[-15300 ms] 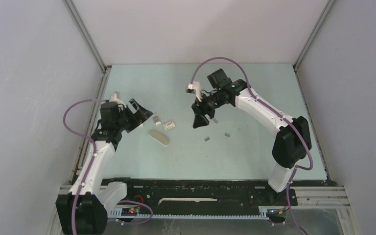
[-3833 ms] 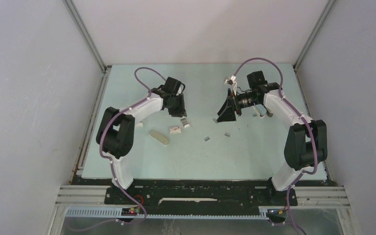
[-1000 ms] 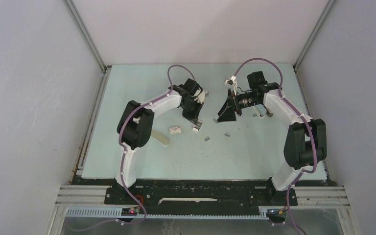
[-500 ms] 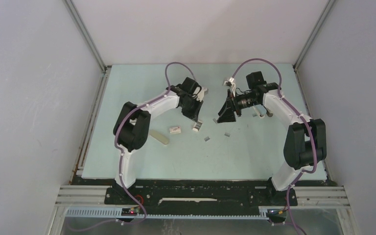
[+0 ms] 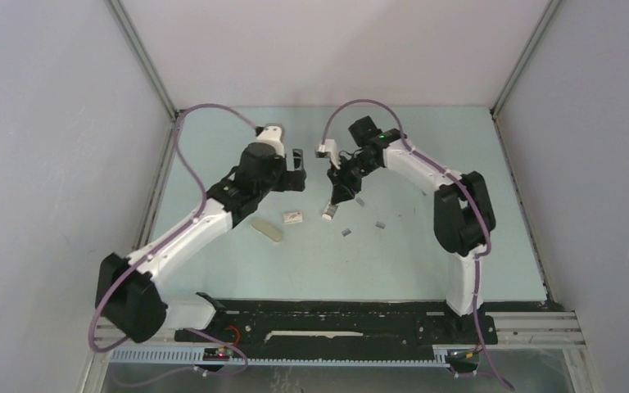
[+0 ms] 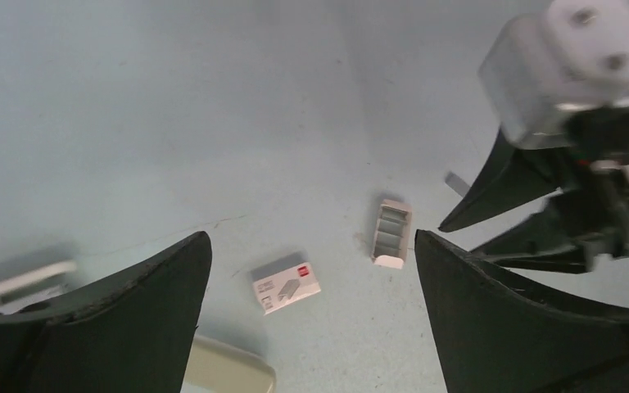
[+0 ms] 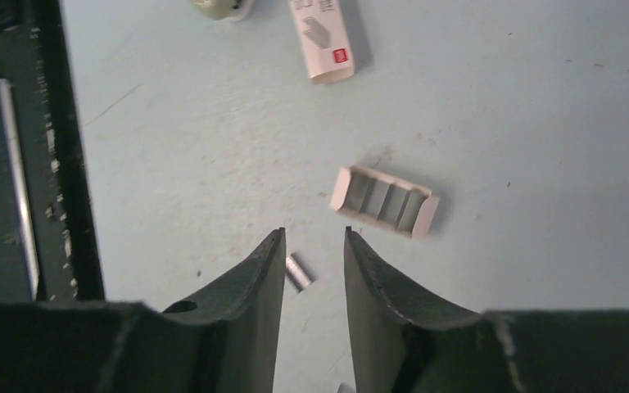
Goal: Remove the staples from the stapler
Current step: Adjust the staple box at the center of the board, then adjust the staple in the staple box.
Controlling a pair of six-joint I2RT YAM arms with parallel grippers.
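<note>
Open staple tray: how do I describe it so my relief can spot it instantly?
On the pale green table, look mid-table, right beside the right gripper. The open staple tray lies flat there, its compartments showing grey blocks. The closed box next to it shows only a printed lid; the loose staples are bare metal bits.

Left arm (image 5: 188, 237) stretched long from its base at the near left, reaching diagonally toward centre. Left gripper (image 6: 309, 239) with jaws spread wide, nothing between them. Right arm (image 5: 418, 168) folded, elbow out to the right, forearm reaching back toward centre, wrist bent down. Right gripper (image 7: 313, 235) points downward, fingers only a narrow gap apart, gripping nothing. The two grippers are near each other, not touching.
</note>
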